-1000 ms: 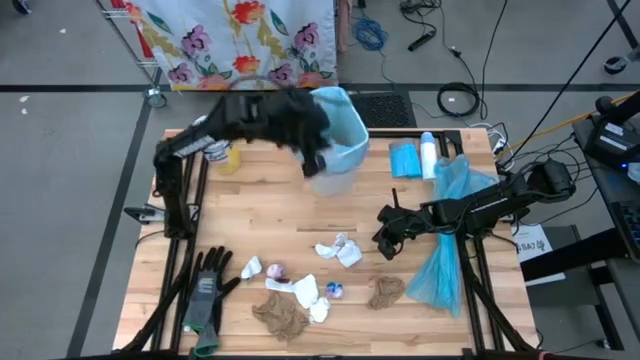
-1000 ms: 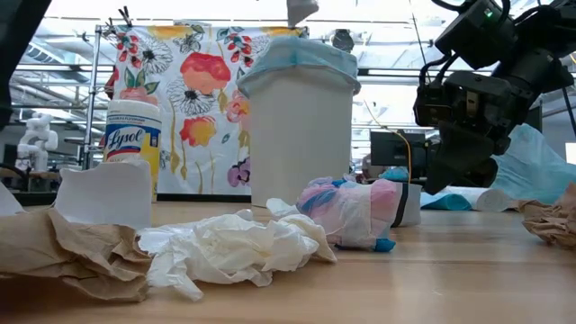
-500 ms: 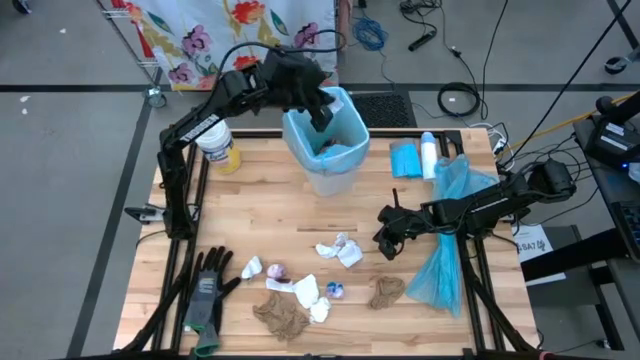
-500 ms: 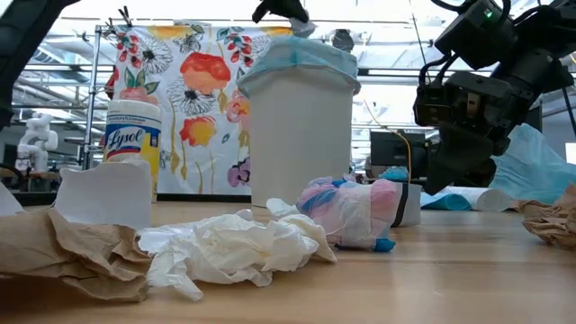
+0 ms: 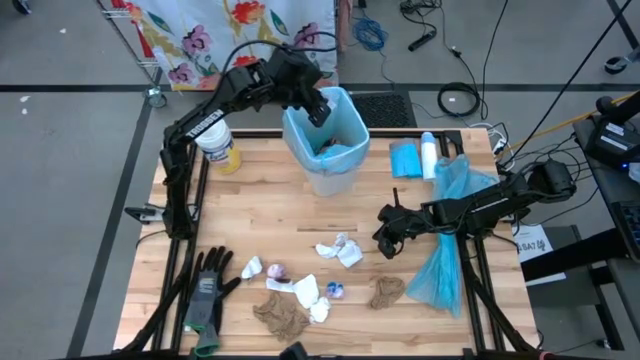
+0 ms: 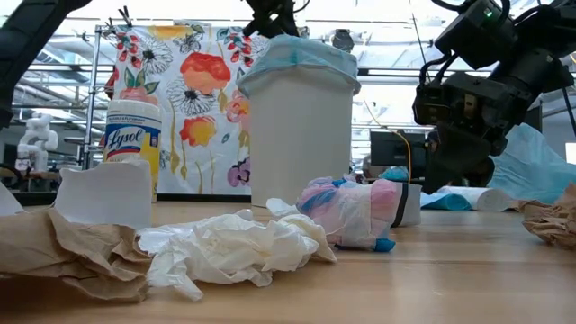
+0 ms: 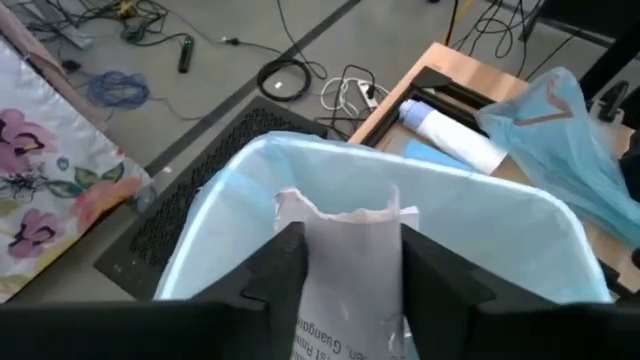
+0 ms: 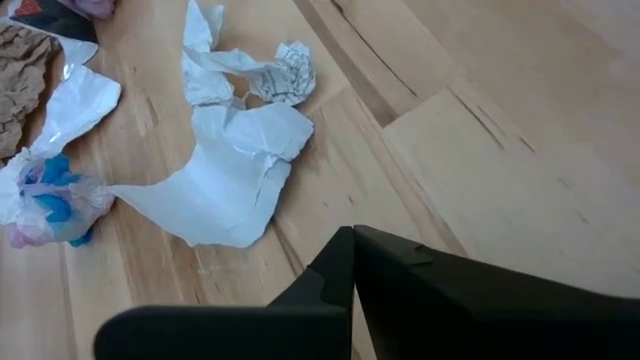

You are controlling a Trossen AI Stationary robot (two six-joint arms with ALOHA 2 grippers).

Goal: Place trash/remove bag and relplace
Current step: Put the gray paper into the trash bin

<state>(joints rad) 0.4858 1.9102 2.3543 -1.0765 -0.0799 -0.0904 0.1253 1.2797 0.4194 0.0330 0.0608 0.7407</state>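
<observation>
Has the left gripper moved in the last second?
Yes. The left gripper has shifted from over the trash bin's near-left side toward its far-left rim, in the high view.

The bin (image 5: 326, 147) stands at the back middle of the bench (image 5: 260, 230). The left pincer (image 5: 316, 108) hangs over the bin's back rim, a paper scrap (image 7: 345, 262) between its fingers. A canister (image 5: 219, 146) sits at the back left corner. Right of the bin lie a roll (image 5: 428, 154) and a loose bag (image 5: 450, 235) that trails down the right edge. The right pincer (image 5: 386, 243) rests low at centre right, beside a tissue wad (image 5: 340, 249). The trash (image 5: 296, 296) is strewn along the front middle, with gloves (image 5: 207, 287) at the front left.
</observation>
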